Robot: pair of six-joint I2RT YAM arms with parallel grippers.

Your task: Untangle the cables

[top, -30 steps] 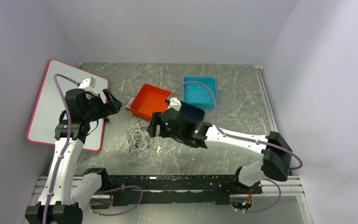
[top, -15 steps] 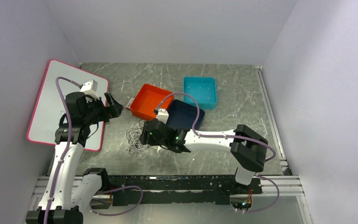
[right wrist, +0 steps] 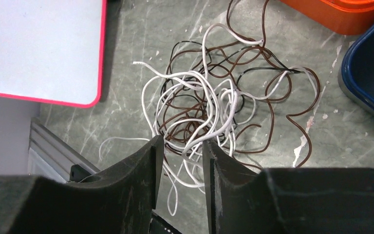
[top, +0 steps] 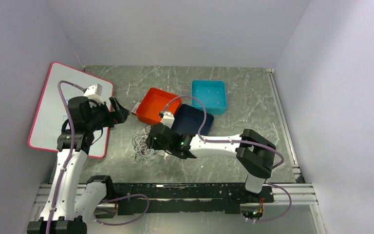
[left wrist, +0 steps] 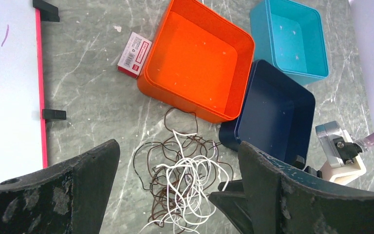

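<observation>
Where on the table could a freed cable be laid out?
Bare: the table from teal tray to right wall, and the strip behind the trays. Crowded: around the cables, hemmed by whiteboard, orange tray, navy tray and right gripper.

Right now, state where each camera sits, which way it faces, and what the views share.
Top external: fixed above and behind, looking down on the table; shows left gripper and right gripper.
Left wrist: high, looking down at cables and orange tray; own spread fingers frame it.
Right wrist: low over the cables; own fingers narrowly apart.
Shared: all three show the cables.
</observation>
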